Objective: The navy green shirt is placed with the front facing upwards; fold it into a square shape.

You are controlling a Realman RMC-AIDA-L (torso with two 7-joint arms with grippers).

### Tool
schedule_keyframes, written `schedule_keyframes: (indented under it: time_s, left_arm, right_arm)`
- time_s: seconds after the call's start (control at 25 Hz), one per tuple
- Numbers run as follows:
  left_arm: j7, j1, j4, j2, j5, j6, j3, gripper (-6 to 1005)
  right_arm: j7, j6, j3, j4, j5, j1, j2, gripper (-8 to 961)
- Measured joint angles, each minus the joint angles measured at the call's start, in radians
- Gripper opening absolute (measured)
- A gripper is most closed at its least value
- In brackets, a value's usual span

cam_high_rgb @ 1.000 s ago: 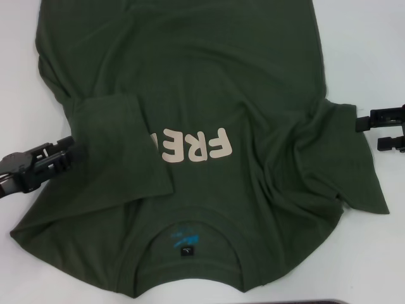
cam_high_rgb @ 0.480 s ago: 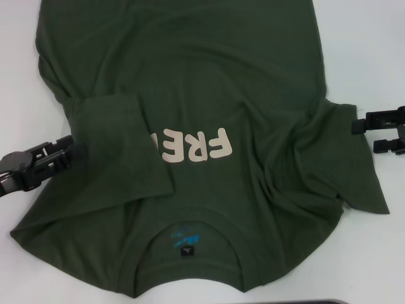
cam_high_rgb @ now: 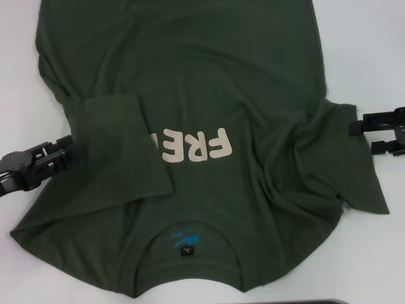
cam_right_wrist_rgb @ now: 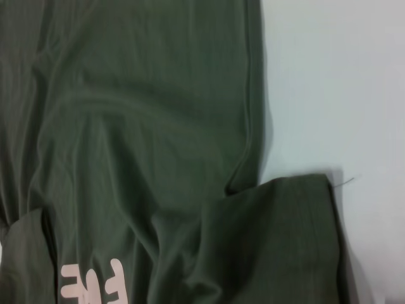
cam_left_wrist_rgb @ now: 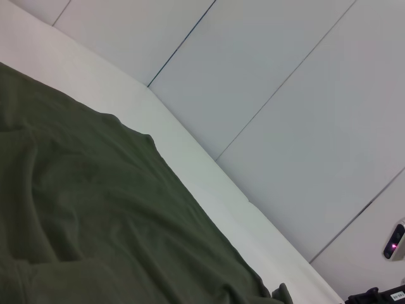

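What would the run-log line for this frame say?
shirt: flat, front up, left sleeve folded in | left hand: at fold edge | right hand: at right sleeve edge

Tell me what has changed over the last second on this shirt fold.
The right gripper edged inward toward the unfolded right sleeve and sank slightly, fingers open and holding nothing. The left gripper barely moved, beside the folded-in left sleeve. The shirt itself lies unchanged on the table.

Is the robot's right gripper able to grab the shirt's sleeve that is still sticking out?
Probably yes. The right gripper hovers at the edge of the unfolded sleeve of the dark olive-green cotton T-shirt, with one fingertip already over the cloth.
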Motion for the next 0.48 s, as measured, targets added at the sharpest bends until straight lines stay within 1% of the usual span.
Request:
schedule_keyframes:
  time_s: [0.48]
  left_arm:
    - [-0.005, -0.004, 0.000, 0.000, -0.001, 0.000, 0.000, 553]
  right_arm:
    - [0.000, 0.002, -0.003, 0.000, 0.000, 0.003, 0.005, 796]
